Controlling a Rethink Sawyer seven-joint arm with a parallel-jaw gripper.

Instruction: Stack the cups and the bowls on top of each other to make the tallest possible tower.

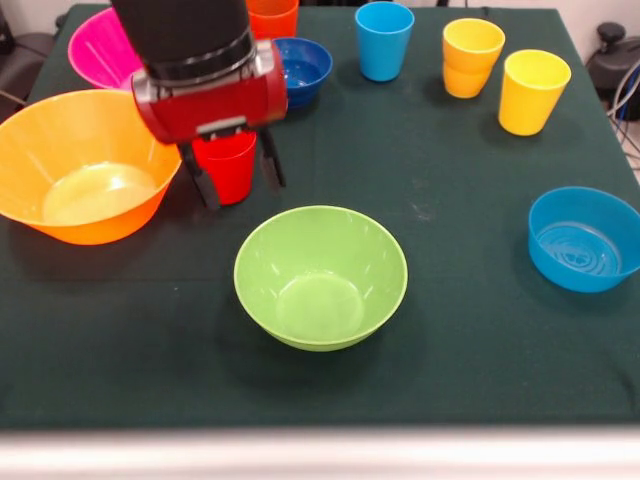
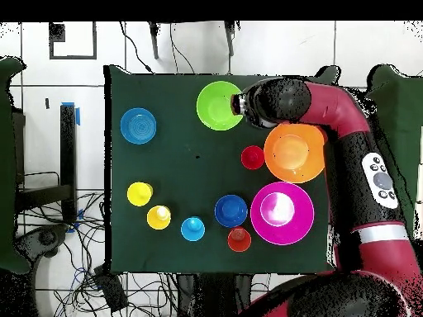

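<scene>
My gripper (image 1: 243,193) is open and empty, hanging above the table between the green bowl (image 1: 320,275) and the large yellow-orange bowl (image 1: 85,165). The red cup (image 1: 228,160) shows between its fingers (image 1: 203,185) in the front view. In the overhead view the red cup (image 2: 253,157) stands alone on the cloth, apart from the gripper (image 2: 240,105), which sits by the green bowl's (image 2: 219,105) rim. The pink bowl (image 1: 95,50), dark blue bowl (image 1: 305,65), orange cup (image 1: 272,15), light blue cup (image 1: 384,38), two yellow cups (image 1: 472,55) (image 1: 533,90) and light blue bowl (image 1: 585,238) each stand singly. No tower shows.
A dark green cloth (image 1: 450,330) covers the table. The arm (image 2: 347,124) reaches in over the yellow-orange bowl's side. Cables and a black stand (image 2: 66,165) lie on the floor beyond the table's edge.
</scene>
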